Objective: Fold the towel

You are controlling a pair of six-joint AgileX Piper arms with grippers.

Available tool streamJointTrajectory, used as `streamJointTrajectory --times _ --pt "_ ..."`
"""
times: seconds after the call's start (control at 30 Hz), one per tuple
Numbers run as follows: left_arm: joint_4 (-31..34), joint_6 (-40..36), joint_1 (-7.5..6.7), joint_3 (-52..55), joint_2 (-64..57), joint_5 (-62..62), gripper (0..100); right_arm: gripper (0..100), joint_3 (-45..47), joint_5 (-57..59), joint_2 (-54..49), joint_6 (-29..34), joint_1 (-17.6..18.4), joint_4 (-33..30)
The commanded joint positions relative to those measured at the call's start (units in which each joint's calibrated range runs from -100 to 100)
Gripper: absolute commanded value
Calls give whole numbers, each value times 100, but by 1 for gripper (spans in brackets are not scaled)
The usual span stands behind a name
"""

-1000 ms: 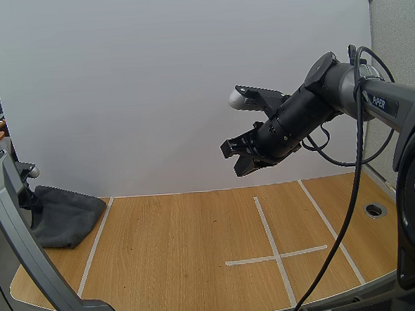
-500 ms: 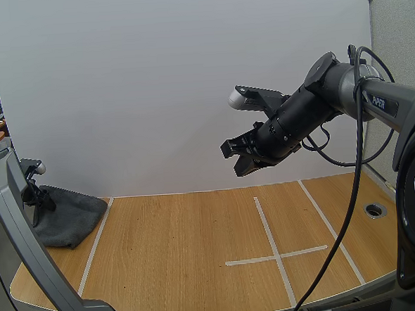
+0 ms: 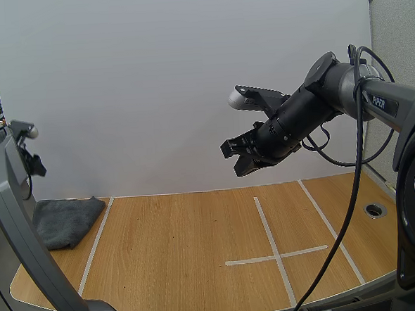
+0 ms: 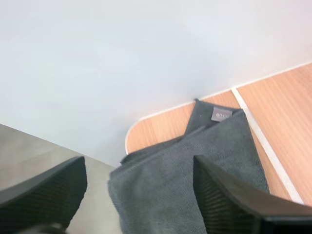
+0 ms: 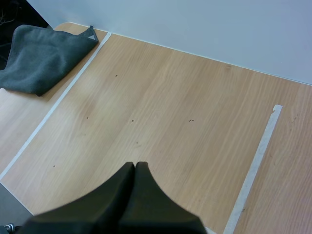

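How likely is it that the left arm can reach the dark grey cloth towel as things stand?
Probably yes. The left claw hangs open above the dark grey cloth towel, which lies alone at the left end of the wooden table; nothing stands between them.

A dark grey soft cloth towel (image 3: 65, 220) is seen laid flat, loosely folded & a bit rumpled, at the far-left corner of the wooden table (image 3: 198, 240), just left of the white tape line (image 3: 96, 241), w/ a small grey label (image 4: 222, 115) shown at its far corner.
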Motion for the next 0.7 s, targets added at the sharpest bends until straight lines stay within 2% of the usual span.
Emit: streamJointTrajectory --times 0.0,0.13,0.67 --pt "-302 -95 36 2 -422 18 100 0 -27 104 -68 13 -25 -16" --pt "-470 -225 88 2 -829 18 100 0 -27 104 -68 13 -25 -16" --pt "-814 -611 88 2 -2467 18 100 0 -27 104 -68 13 -25 -16"
